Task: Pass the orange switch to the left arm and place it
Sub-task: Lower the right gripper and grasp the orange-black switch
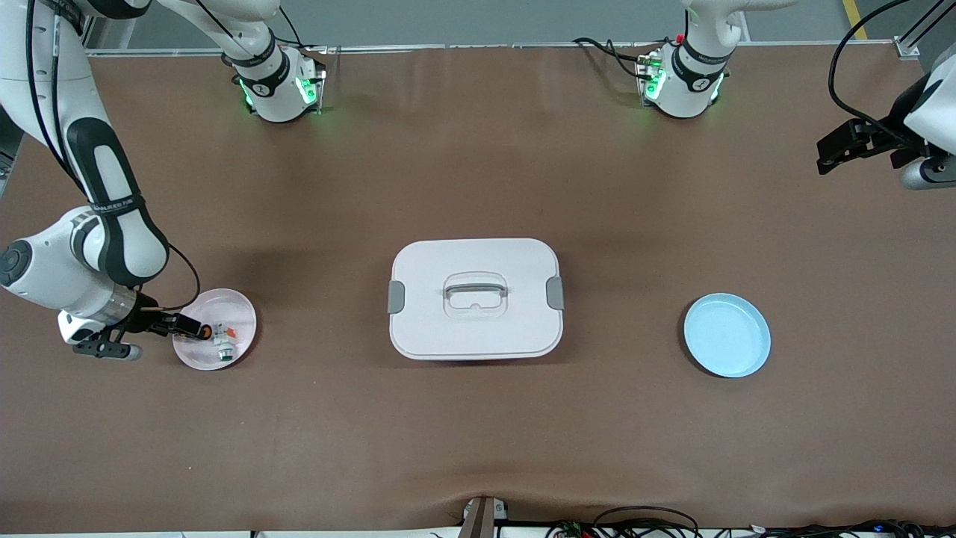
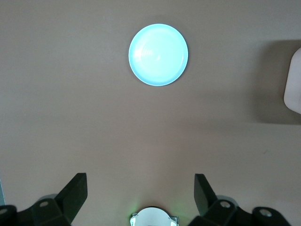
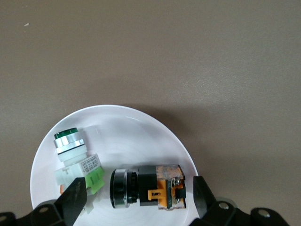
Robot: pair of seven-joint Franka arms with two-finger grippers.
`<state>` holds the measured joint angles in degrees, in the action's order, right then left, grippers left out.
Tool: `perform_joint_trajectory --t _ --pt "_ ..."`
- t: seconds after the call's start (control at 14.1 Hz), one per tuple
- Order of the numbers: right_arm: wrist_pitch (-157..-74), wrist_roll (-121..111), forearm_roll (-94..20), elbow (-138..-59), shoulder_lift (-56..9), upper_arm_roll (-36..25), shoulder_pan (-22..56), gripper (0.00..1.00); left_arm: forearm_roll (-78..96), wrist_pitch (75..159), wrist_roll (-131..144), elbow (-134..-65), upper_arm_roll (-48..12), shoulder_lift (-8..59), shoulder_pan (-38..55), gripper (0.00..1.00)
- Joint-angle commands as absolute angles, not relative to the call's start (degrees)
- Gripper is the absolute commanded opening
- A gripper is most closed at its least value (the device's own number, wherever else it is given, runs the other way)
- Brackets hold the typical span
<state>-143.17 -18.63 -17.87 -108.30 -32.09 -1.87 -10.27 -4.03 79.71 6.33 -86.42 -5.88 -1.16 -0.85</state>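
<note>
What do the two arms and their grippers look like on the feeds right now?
Both arms are glossy white with black joint bands; the right arm carries small grey lettering on one band. Black cables run along each, and the bases glow green. The left gripper and right gripper are black, with two flat, angular fingers. A silver ring sits at the right wrist.

Right gripper [image 1: 196, 329] low with fingers spread; left gripper [image 1: 829, 153] waits raised, fingers apart.
</note>
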Motion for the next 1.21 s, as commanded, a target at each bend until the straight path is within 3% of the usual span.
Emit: perform_joint_trajectory --t 0.0,1.07,1.14 --pt "-143.2 -20.1 -19.3 -107.1 -33.2 -1.7 -10.5 1.0 -4.0 80.0 5.7 -87.1 -6.1 -1.8 -1.0 1.0" --pt "-143.0 -20.1 -19.3 -107.2 -35.2 -1.8 -10.2 1.0 -4.0 79.7 5.7 -87.2 -6.2 -1.8 -0.7 1.0" --pt "-143.0 -20.1 -19.3 -107.2 -35.2 -1.8 -10.2 0.96 -4.0 79.8 5.7 -87.3 -6.2 -1.8 -0.7 1.0"
